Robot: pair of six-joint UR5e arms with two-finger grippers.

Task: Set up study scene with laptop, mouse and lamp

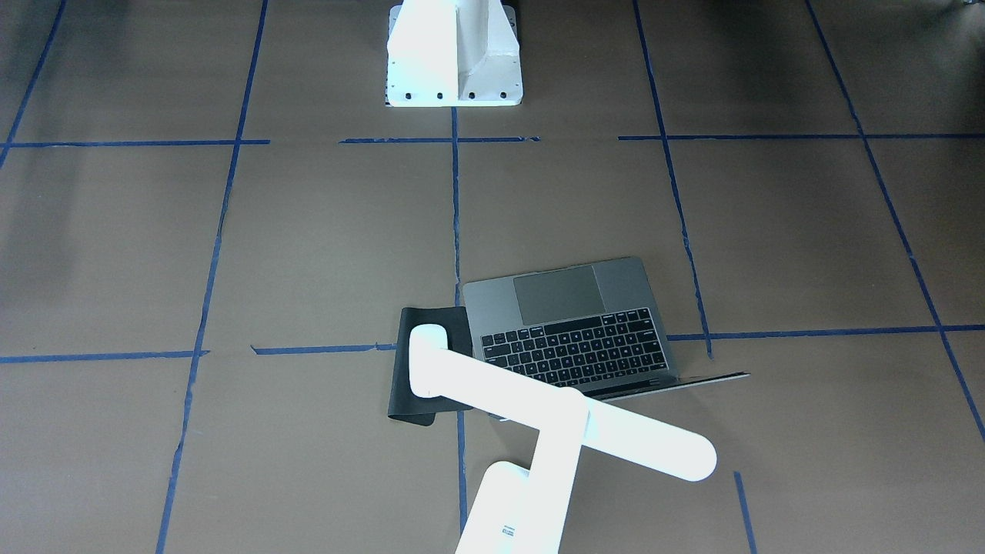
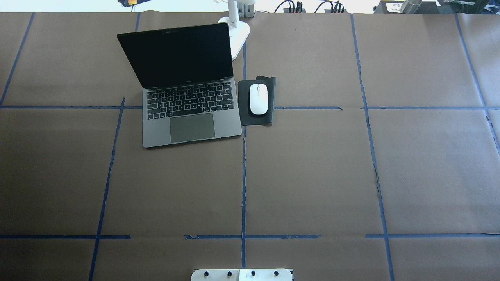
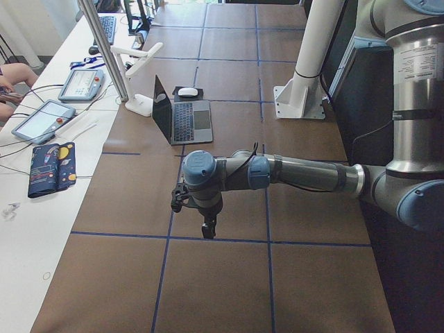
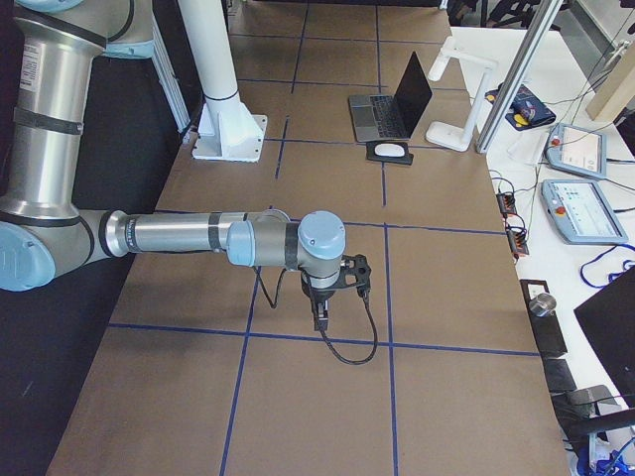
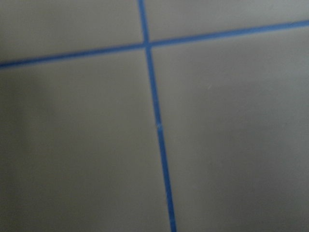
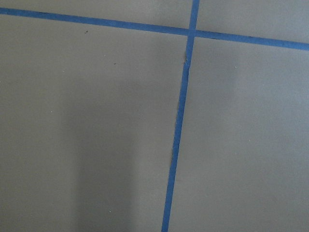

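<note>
The laptop [image 2: 187, 113] stands open on the table's far left-centre, screen dark; it also shows in the front view [image 1: 569, 323]. The mouse [image 2: 258, 98] lies on a black pad [image 2: 244, 117] just right of the laptop. The lamp [image 1: 569, 423] stands behind them, its bar head hiding part of the pad and the laptop's hinge in the front view; only its base [image 2: 238, 33] shows overhead. My left gripper [image 3: 207, 232] hangs over bare table, far from the laptop. My right gripper [image 4: 320, 322] hangs likewise at the other end. I cannot tell whether either is open or shut. Both wrist views show only table.
The white bolted pedestal [image 1: 454, 54] stands at the robot's side of the table, centre. Blue tape lines [image 2: 243, 187] divide the brown table into squares. A side bench with teach pendants [image 4: 585, 208] runs along the far edge behind the lamp.
</note>
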